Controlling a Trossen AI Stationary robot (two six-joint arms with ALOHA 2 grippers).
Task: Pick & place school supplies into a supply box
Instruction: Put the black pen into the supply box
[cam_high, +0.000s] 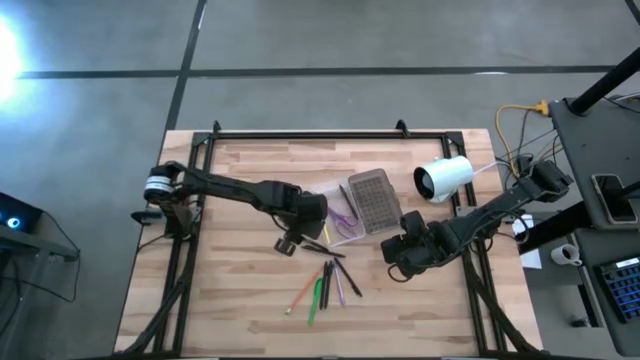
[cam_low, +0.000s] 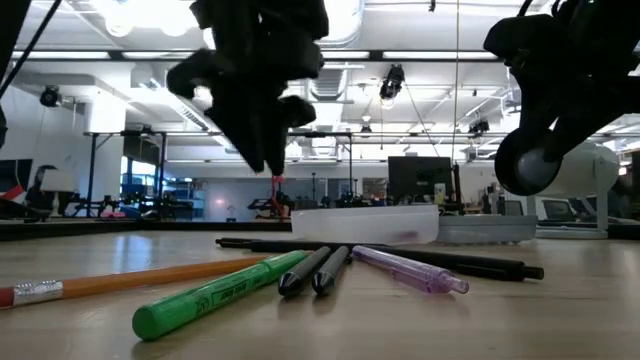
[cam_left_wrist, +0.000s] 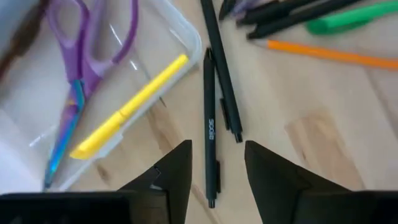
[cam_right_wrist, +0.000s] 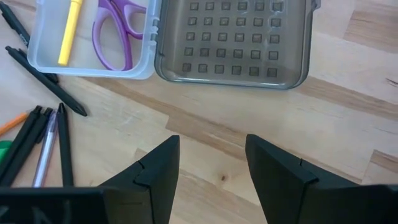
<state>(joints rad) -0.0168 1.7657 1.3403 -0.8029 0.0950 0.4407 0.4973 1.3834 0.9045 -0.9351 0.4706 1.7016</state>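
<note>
The clear supply box's tray (cam_high: 343, 222) lies open mid-table with its grey lid (cam_high: 372, 200) hinged back. Purple scissors (cam_left_wrist: 87, 43) and a yellow pen (cam_left_wrist: 134, 102) lie inside the tray. Two black pens (cam_left_wrist: 209, 149) lie on the wood beside the tray. A green marker (cam_low: 220, 295), an orange pencil (cam_low: 130, 280), a purple pen (cam_low: 410, 268) and more black pens (cam_high: 347, 275) lie fanned out nearer the front edge. My left gripper (cam_left_wrist: 217, 149) hovers open above the two black pens, touching nothing. My right gripper (cam_right_wrist: 211, 143) is open and empty over bare wood, right of the box.
A white cylindrical camera (cam_high: 443, 178) lies at the back right, beside the lid. Black frame rails (cam_high: 300, 133) run along the table's far and side edges. Bare wood shows at the front left (cam_high: 220, 300).
</note>
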